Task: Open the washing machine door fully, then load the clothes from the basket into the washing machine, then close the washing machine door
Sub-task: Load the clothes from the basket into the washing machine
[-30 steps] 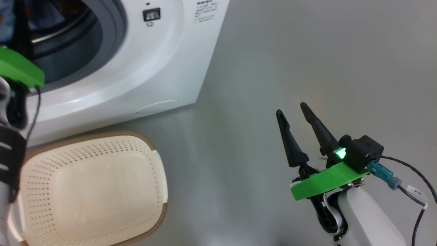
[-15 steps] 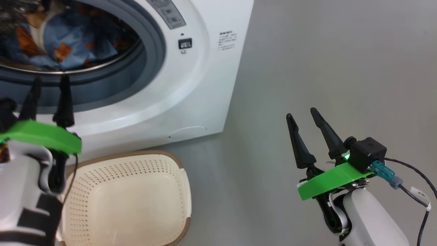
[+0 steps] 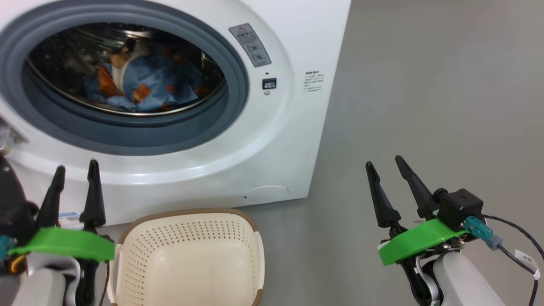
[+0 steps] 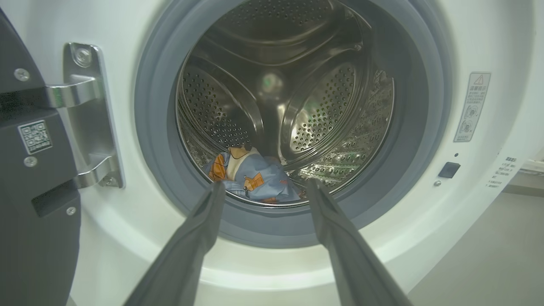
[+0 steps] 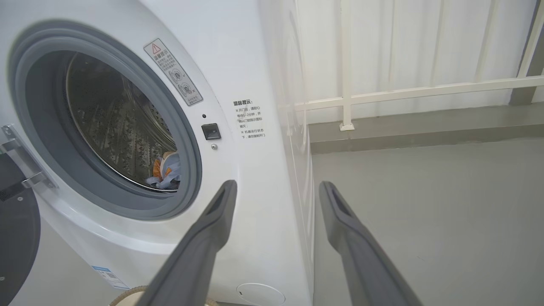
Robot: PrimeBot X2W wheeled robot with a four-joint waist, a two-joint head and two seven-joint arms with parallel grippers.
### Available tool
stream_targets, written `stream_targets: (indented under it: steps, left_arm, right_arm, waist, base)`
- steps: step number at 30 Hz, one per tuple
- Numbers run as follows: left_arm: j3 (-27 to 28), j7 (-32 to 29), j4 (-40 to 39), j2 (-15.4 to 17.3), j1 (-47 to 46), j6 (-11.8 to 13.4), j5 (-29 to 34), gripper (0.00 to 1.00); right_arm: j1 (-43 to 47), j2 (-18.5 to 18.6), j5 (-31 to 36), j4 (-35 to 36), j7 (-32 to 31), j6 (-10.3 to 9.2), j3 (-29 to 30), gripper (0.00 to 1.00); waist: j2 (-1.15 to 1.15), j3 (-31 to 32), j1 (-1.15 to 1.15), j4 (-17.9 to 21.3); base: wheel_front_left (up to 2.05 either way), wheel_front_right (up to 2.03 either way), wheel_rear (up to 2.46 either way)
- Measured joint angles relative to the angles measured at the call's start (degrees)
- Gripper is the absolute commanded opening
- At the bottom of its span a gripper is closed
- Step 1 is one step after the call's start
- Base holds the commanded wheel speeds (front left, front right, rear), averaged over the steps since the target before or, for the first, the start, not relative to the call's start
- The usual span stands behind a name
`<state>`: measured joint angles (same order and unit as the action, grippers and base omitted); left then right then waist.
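Inside the washing machine (image 3: 276,148) I note the clothes (image 3: 140,87); my left gripper (image 3: 76,165) and right gripper (image 3: 384,160) stand spread, unladen.

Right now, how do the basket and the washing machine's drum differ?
The drum holds the blue printed clothes; the basket shows none inside. The basket is cream plastic with a brown rim; the drum is shiny steel. The basket opens upward on the floor; the drum opens forward behind a grey gasket. Both have perforated walls.
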<state>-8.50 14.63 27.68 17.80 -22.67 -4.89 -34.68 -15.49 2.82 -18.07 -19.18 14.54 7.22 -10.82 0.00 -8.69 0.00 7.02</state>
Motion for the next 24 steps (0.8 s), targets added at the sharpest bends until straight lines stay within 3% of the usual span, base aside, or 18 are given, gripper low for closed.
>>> stream_targets:
  steps: [11,24]
  left_arm:
    - [4.31,0.0,-9.07,-1.02,11.43,1.43,2.02,1.0]
    - [6.19,0.0,-14.07,-3.11,18.35,3.74,3.55,1.0]
  right_arm:
    - [2.68,0.0,0.43,0.01,0.0,0.0,1.21,1.0]
    - [3.15,0.64,0.38,0.01,0.0,0.0,1.46,1.0]
  waist:
    - [0.0,3.9,0.0,-1.97]
    - [0.0,5.52,0.0,-2.0]
  base:
    - [0.0,0.0,0.0]
    - [0.0,0.0,0.0]
